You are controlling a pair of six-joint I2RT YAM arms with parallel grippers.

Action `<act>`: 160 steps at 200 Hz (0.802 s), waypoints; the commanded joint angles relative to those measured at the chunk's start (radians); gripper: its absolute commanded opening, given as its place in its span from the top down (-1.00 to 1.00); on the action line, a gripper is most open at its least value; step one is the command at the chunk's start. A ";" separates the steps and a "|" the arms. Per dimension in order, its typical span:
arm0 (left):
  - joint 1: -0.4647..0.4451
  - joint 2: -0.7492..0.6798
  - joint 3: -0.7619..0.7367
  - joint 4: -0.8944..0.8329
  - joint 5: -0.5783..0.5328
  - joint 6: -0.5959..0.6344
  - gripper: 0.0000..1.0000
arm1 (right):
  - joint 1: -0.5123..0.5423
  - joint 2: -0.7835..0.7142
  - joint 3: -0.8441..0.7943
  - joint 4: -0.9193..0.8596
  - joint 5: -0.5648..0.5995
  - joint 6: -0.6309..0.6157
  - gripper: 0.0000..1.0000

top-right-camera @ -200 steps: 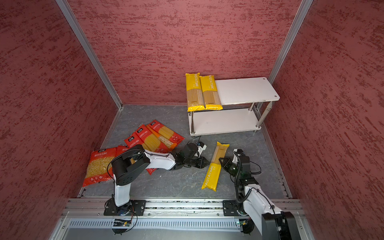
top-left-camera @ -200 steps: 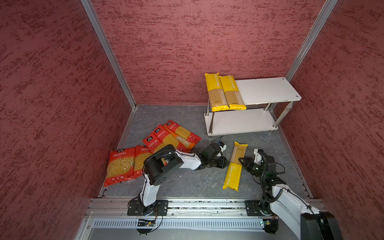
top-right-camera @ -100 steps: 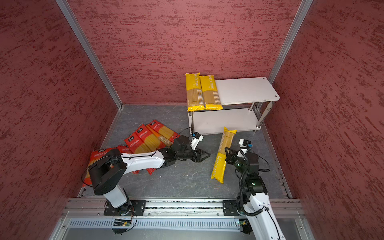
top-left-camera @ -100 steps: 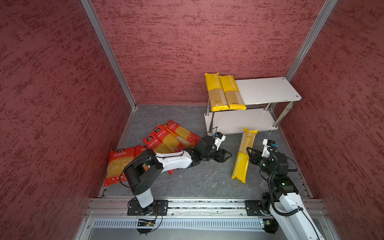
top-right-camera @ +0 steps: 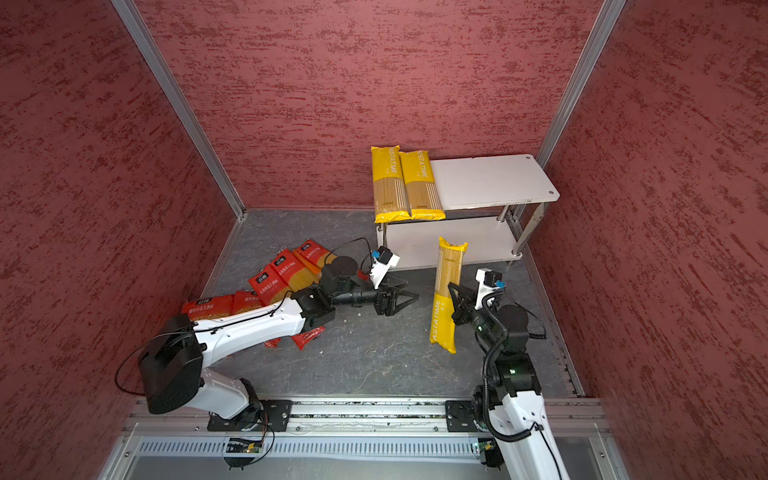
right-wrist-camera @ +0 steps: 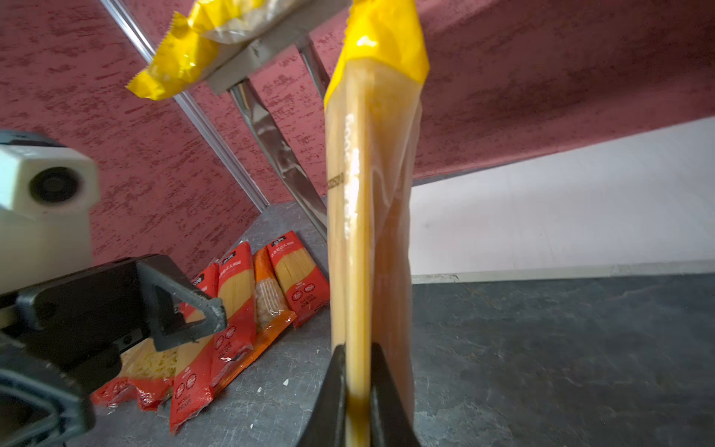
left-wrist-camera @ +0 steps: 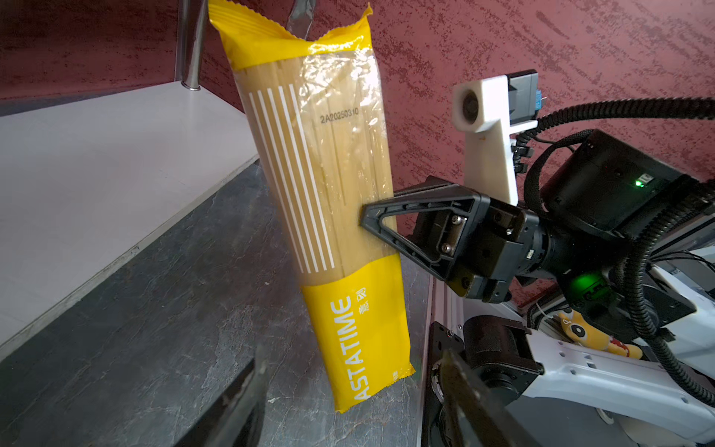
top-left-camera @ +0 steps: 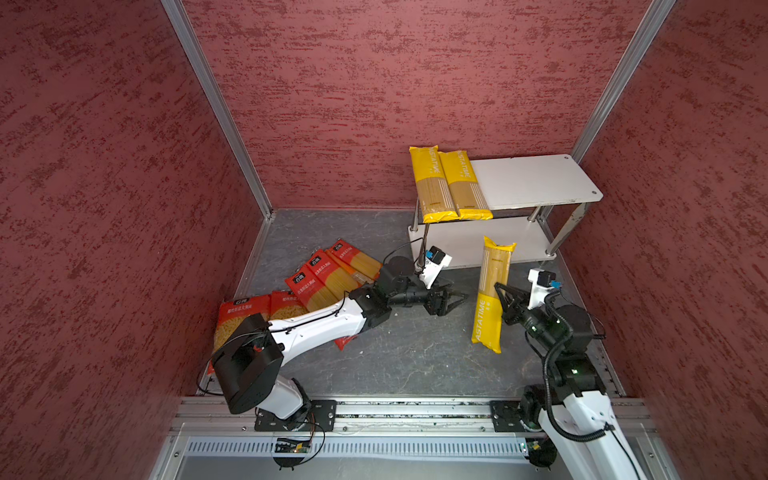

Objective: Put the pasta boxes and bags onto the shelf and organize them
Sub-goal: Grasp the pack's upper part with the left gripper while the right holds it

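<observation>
Right gripper (top-left-camera: 500,302) pinches the upright yellow spaghetti pack (top-left-camera: 491,286) at six o'clock of the shelf (top-left-camera: 534,178) in both top views; left wrist view shows the left gripper (left-wrist-camera: 354,352) spread empty, facing that pack.

Both top views give you bright, even overhead light with a soft shadow under the shelf (top-left-camera: 536,178), and straight wall posts (top-left-camera: 216,104) lean at the edges. In the left wrist view, glare flashes on the yellow spaghetti pack (left-wrist-camera: 340,89); the left gripper (left-wrist-camera: 354,379) blurs near the lens.
</observation>
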 commanded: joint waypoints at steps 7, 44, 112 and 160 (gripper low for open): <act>0.048 -0.044 0.029 -0.023 0.068 -0.008 -0.41 | 0.004 0.019 0.106 0.323 -0.122 0.015 1.00; 0.059 -0.060 0.059 -0.066 0.081 0.011 -0.44 | 0.004 0.096 0.145 0.461 -0.203 0.092 1.00; 0.064 -0.064 0.087 -0.048 0.121 0.041 -0.52 | 0.004 0.142 0.179 0.602 -0.276 0.180 1.00; 0.097 -0.011 0.151 -0.013 0.250 0.043 -0.56 | 0.006 0.286 0.193 0.885 -0.350 0.361 1.00</act>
